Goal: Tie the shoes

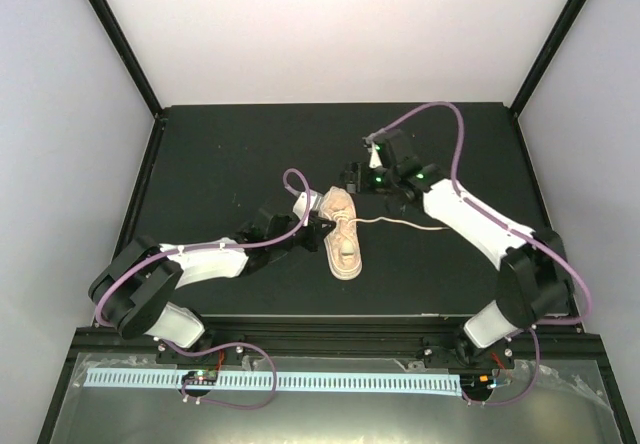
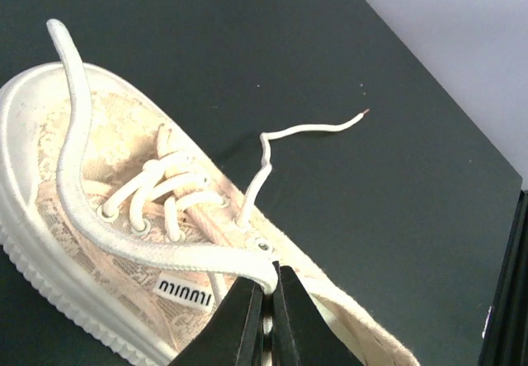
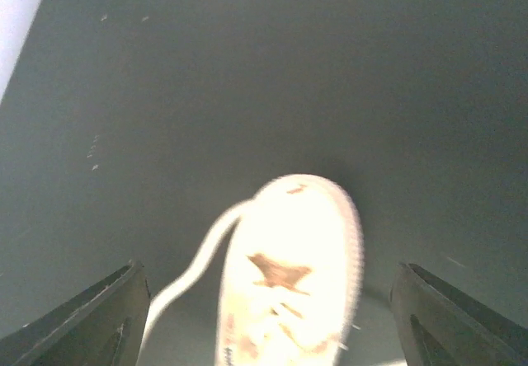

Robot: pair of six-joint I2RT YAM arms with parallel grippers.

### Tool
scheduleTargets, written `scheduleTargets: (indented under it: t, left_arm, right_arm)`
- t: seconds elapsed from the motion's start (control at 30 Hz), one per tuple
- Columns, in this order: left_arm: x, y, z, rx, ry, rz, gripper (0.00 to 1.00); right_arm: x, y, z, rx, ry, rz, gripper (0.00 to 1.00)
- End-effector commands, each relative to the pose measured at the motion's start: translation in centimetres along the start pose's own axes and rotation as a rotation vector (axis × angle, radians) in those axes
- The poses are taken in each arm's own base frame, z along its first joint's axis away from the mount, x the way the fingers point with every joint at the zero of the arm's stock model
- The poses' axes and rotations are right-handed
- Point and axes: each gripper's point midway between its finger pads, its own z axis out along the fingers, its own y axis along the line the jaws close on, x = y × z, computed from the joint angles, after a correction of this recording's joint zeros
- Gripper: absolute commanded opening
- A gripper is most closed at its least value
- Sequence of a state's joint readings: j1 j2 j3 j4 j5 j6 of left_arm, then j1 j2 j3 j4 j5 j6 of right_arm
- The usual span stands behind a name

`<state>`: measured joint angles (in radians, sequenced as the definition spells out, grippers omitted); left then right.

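Observation:
The pale pink-beige sneaker (image 1: 345, 244) lies on the black table, toe towards the far edge. My left gripper (image 1: 322, 226) is at its left side, shut on one cream lace (image 2: 124, 246) that runs across the shoe (image 2: 99, 160) from the pinch (image 2: 276, 282). The other lace (image 1: 410, 225) trails loose to the right on the table and also shows in the left wrist view (image 2: 305, 129). My right gripper (image 1: 352, 176) is open and empty, hovering beyond the toe. Its view shows the blurred, overexposed shoe (image 3: 289, 275) between its fingers (image 3: 91, 325).
The black table (image 1: 230, 154) is enclosed by white walls with black frame posts. Its right edge (image 2: 503, 300) shows in the left wrist view. Purple cables loop over both arms.

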<state>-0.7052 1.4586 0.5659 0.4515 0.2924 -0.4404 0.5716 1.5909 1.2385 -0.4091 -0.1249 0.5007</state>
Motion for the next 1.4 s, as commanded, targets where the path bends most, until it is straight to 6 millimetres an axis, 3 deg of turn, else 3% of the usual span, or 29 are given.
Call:
scheduleTargets:
  t: [0.0,0.17,0.27,0.43,1.03,1.37]
  left_arm:
    - [-1.1,-0.3,-0.2,0.001,-0.004,-0.045,0.02]
    - [-1.6,-0.4,-0.4,0.001,-0.008,-0.057,0.02]
    - [-1.7,-0.5,-0.5,0.004,-0.008,-0.057,0.02]
    - [-1.9,-0.4,-0.4,-0.001,-0.002,-0.035,0.02]
    - [-1.9,-1.2,-0.9,0.024,0.017,0.004,0.01]
    - [-1.6,-1.5,-1.1,0.043,0.028,0.014,0.01]
  right_arm:
    - [1.3,-5.6,-3.6,0.148,-0.028,0.065,0.83]
    - [6.5,-12.7,-6.1,0.282,0.009,0.237,0.84]
    - [9.2,-14.9,-6.8,0.325,0.017,0.313,0.84]
    - [11.9,-17.2,-5.5,0.363,0.051,0.404,0.84]
    - [12.4,-17.7,0.0,0.280,0.040,0.687,0.84]
    - [12.1,-19.4,1.5,0.352,0.021,0.697,0.72]
